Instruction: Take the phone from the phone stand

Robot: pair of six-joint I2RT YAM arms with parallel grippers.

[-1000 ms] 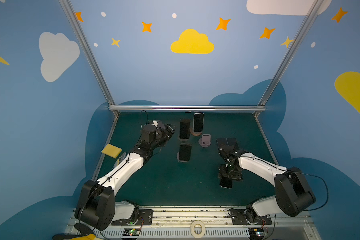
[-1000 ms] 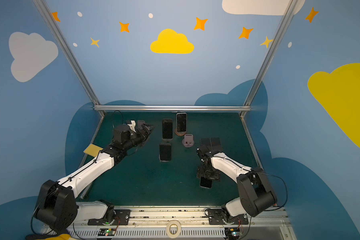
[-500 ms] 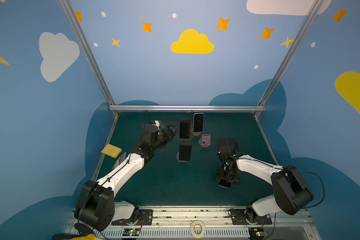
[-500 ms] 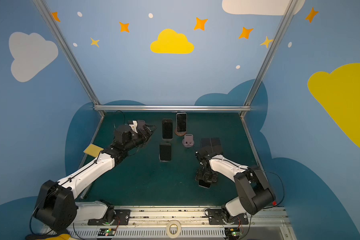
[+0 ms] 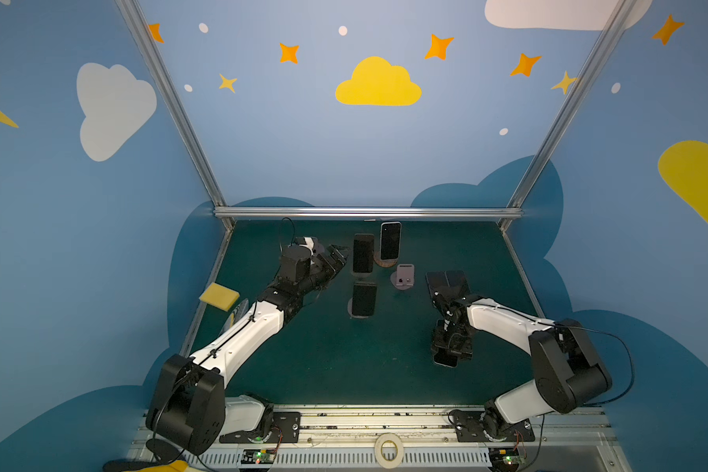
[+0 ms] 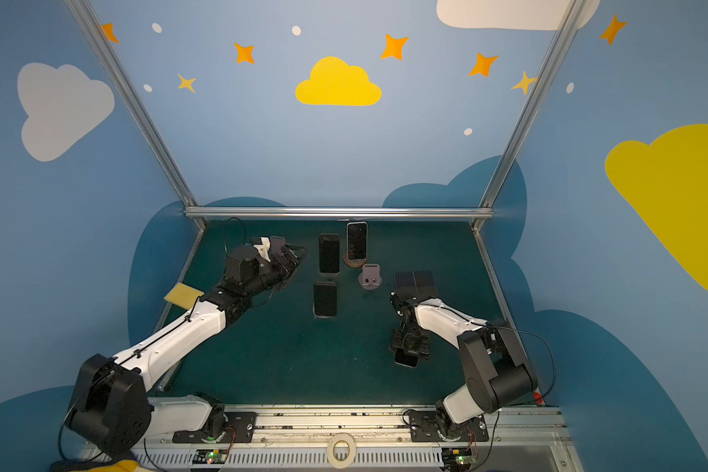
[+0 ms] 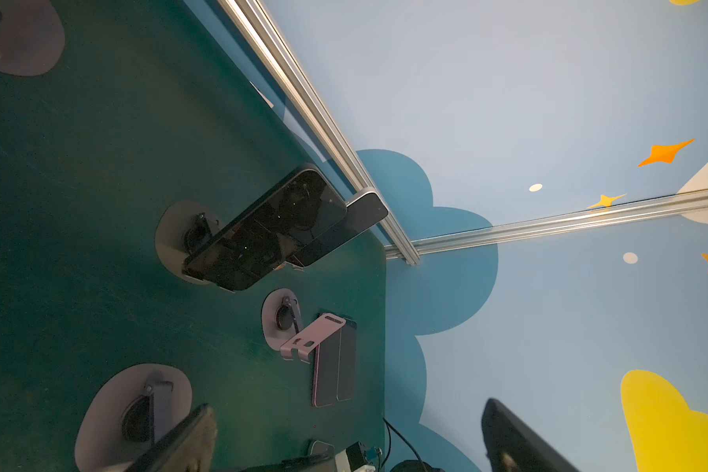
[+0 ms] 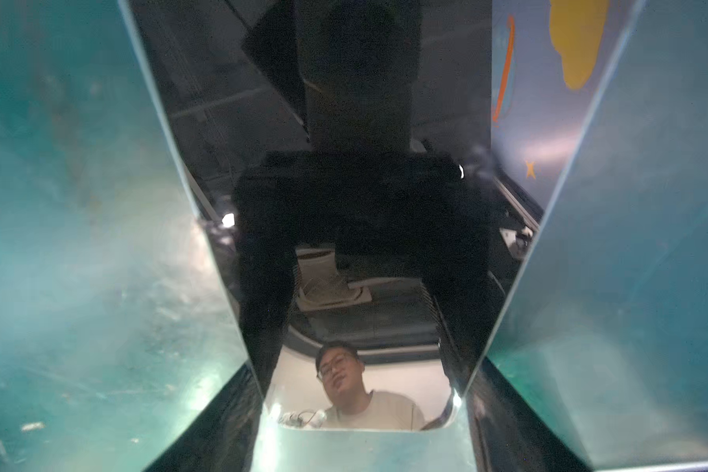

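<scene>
In both top views my right gripper (image 5: 450, 352) (image 6: 409, 347) points straight down over a phone (image 5: 445, 360) that lies flat on the green mat (image 5: 344, 359), near the front right and well apart from all stands. Only the right wrist view shows this phone (image 8: 356, 204) from close. Its dark glass fills the space between my two fingers (image 8: 520, 441) and mirrors the gripper and a man in a light shirt. I cannot tell whether the fingers already press its edges.

My left gripper (image 5: 338, 254) is spread wide, just beside the middle standing phone (image 5: 363, 253).

The left wrist view shows the hinge of the empty stand (image 7: 289, 327), which the top views do not. It also shows part of one more grey base (image 7: 21, 41) that I cannot find there.

I count six phones. Three stand upright on stands, with the back phone (image 5: 390, 240) and the front phone (image 5: 364, 299). Two flat phones (image 5: 446, 280) lie side by side, and one is under my right gripper. In a top view I count four stands, and the pink one (image 5: 403, 278) is empty.
</scene>
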